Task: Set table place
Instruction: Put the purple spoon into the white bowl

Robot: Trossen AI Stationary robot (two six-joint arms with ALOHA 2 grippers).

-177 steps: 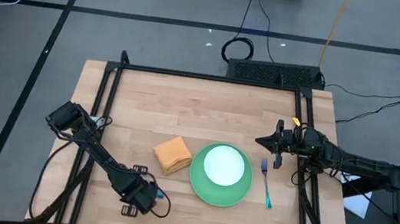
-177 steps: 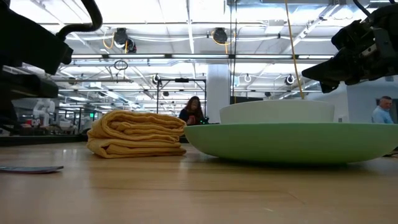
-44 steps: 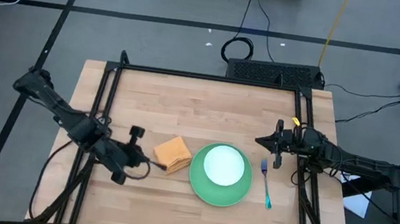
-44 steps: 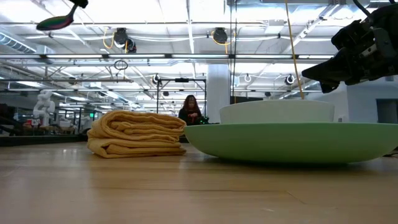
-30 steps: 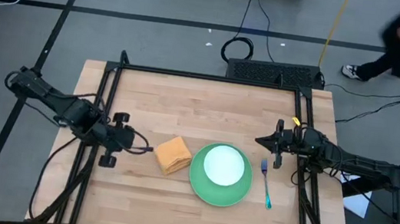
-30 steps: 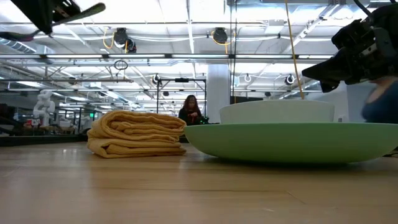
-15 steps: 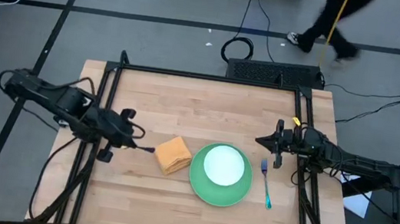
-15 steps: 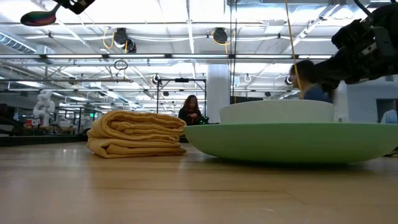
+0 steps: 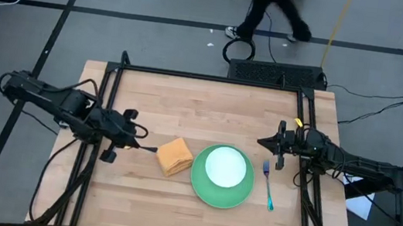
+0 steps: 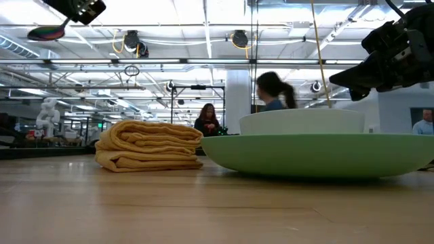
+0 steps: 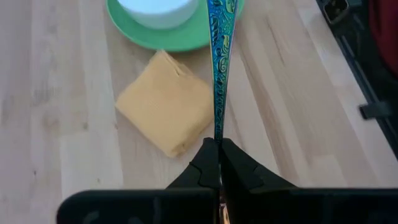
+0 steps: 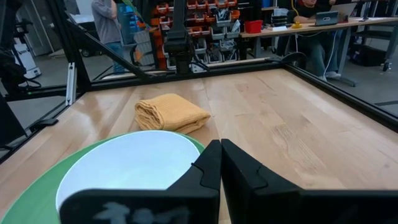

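Observation:
My left gripper (image 9: 132, 138) is over the table's left part, shut on the teal-handled spoon (image 11: 219, 62), held high above the wood. The spoon's reddish bowl (image 10: 46, 32) shows in the low view. The folded orange napkin (image 9: 174, 156) lies just left of the green plate (image 9: 203, 189). The white bowl (image 9: 225, 167) stands on the plate. The blue-handled fork (image 9: 268, 186) lies flat on the wood right of the plate. My right gripper (image 9: 278, 147) is shut and empty, off the table, beyond the fork's far end. My left gripper pinches the spoon's handle near its bowl between its two fingers. The handle runs on forward along the fingers, toward the plate. The spoon is lifted clear and about level, its handle end by the napkin's left side.
Black frame rails (image 9: 111, 85) run along the table's left, far and right sides. Bare wood (image 9: 210, 110) lies beyond the napkin and plate. A person (image 9: 274, 5) walks on the floor past the far edge.
My left gripper has carried the spoon a little toward the far edge and toward the napkin, lifting it. The spoon has tipped back to about level. A person has walked from right to left behind the table. My right arm has kept still.

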